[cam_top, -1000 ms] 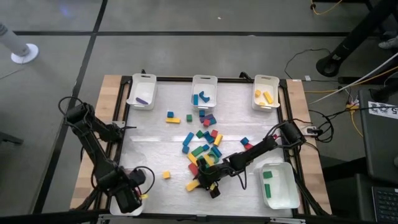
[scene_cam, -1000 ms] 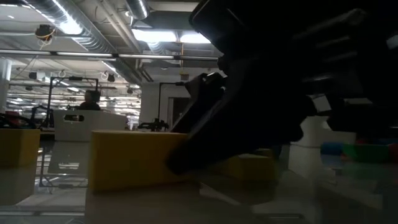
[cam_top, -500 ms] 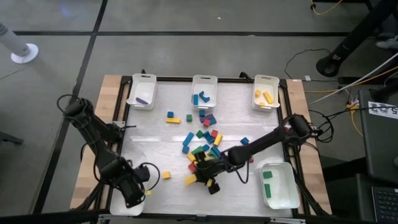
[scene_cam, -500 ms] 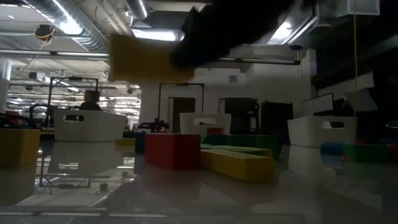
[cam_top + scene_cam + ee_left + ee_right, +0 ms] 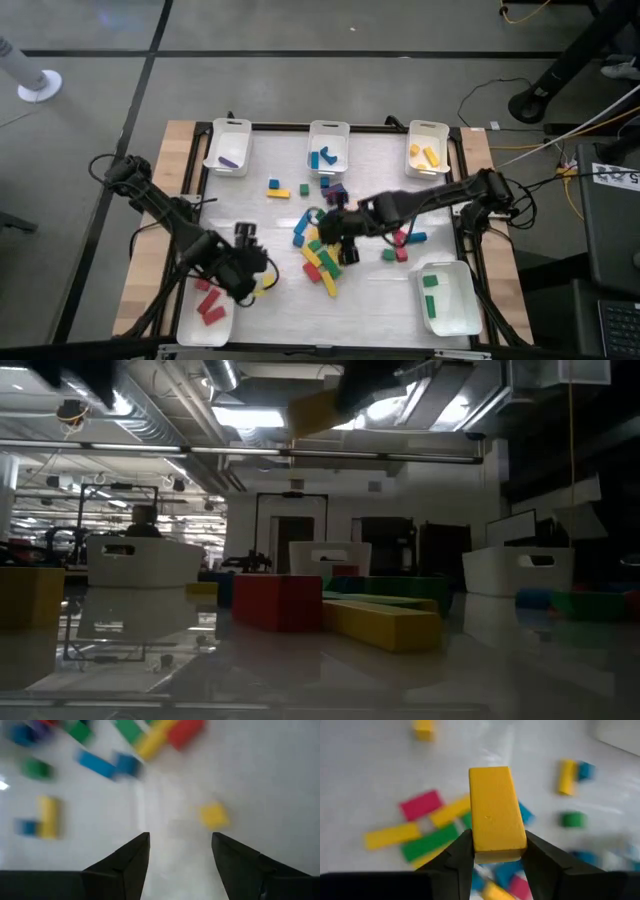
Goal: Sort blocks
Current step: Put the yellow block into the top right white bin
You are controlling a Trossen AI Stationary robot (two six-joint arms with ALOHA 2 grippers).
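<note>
Yellow, solid, oblong: the yellow bar block (image 5: pixel 495 810) is clamped between the two fingers of the right gripper (image 5: pixel 496 855), lifted clear of the pale surface (image 5: pixel 400 170) and carried above the loose heap of coloured blocks (image 5: pixel 325 255). In the right wrist view the bar's long axis runs straight out ahead of the gripper, with the fingers bearing on its two long sides near the end closest to the wrist.

The landmark for the coming move is the white plastic tray holding yellow blocks (image 5: pixel 427 148), at the far corner of the surface on the right arm's side. Judged from the high view, the right gripper (image 5: pixel 338 226) sits over the middle of the heap, well apart from that tray, which lies farther back and toward the right arm's own base. The right arm is the nearer arm to it; the carry calls for drawing back along the arm's own line, then setting the bar inside the tray's rim.

The left gripper (image 5: pixel 180 851) hangs with its fingers parted and nothing between them, on the near-left side of the heap, and a small yellow cube block (image 5: pixel 214 815) lies on the surface just ahead of it.
</note>
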